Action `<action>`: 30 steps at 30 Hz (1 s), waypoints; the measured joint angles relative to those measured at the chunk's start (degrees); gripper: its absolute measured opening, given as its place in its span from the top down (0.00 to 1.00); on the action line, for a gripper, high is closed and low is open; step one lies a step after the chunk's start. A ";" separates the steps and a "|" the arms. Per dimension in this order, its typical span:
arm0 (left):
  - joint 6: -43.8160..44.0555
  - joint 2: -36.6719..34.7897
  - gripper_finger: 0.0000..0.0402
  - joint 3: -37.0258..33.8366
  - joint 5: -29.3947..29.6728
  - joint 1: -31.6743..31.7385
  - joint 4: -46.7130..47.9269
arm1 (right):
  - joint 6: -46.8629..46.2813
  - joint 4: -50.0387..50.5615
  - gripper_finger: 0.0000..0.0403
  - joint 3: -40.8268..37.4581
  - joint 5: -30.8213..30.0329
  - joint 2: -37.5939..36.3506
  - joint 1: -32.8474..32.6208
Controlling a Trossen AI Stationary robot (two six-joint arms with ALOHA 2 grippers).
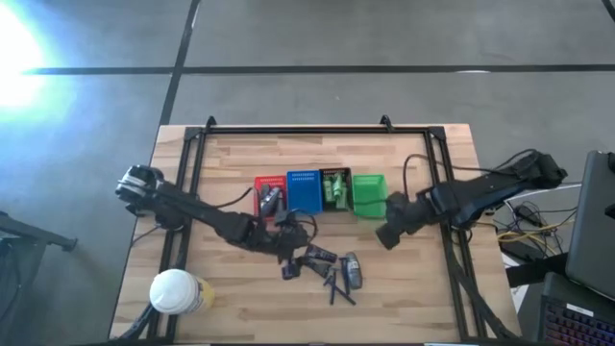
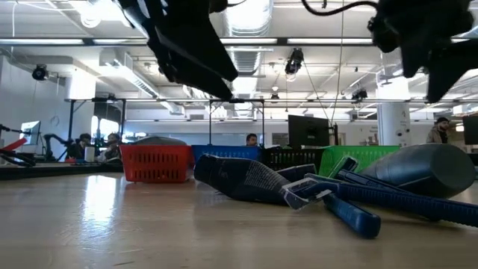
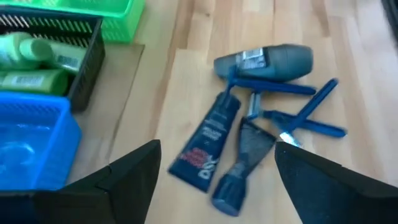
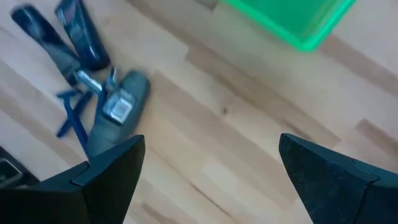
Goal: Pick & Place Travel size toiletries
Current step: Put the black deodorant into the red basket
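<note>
Toiletries (image 3: 249, 118) loose on table (image 1: 423, 288); left tool (image 3: 214, 180) open above.

two dark, jointed arms with black cabling; the left arm (image 1: 207, 219) has a silvery base joint.

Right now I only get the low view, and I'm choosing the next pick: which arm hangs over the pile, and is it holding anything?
Observer: The left gripper. It is open and empty, above the dark packet.
Operator: What's inside the black basket? I only see its side.
Observer: The black basket holds green bottles lying on their sides.
Operator: And the other arm?
Observer: The right gripper is open and empty over bare table, next to the green basket.
</note>
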State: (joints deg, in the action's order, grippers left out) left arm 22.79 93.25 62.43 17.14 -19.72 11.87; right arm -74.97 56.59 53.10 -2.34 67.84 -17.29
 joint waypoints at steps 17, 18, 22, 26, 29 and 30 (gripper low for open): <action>15.52 -2.05 0.23 4.41 0.70 -4.90 9.65 | -11.36 -15.31 0.09 0.85 -0.88 16.89 -10.87; 15.57 -2.54 0.23 4.29 0.48 -5.56 12.03 | -12.39 -15.91 0.09 1.33 -0.88 17.68 -10.85; 15.56 -4.24 0.23 3.94 0.45 -7.94 20.14 | -15.04 -22.25 0.09 3.70 -0.80 21.80 -10.90; 14.60 -5.21 0.23 3.85 0.89 -10.24 26.00 | -17.41 -23.09 0.09 7.80 -0.66 27.83 -10.96; 11.69 -5.87 0.23 3.87 1.25 -11.16 27.56 | -17.70 -21.18 0.09 10.99 -0.62 32.16 -10.96; 10.65 -5.88 0.23 3.83 1.58 -11.35 28.26 | -17.82 -20.82 0.09 12.11 -0.58 33.41 -10.96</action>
State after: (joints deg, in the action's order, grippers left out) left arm 33.44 87.37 66.27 18.72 -31.07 40.13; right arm -92.79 35.77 65.21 -2.92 101.25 -28.25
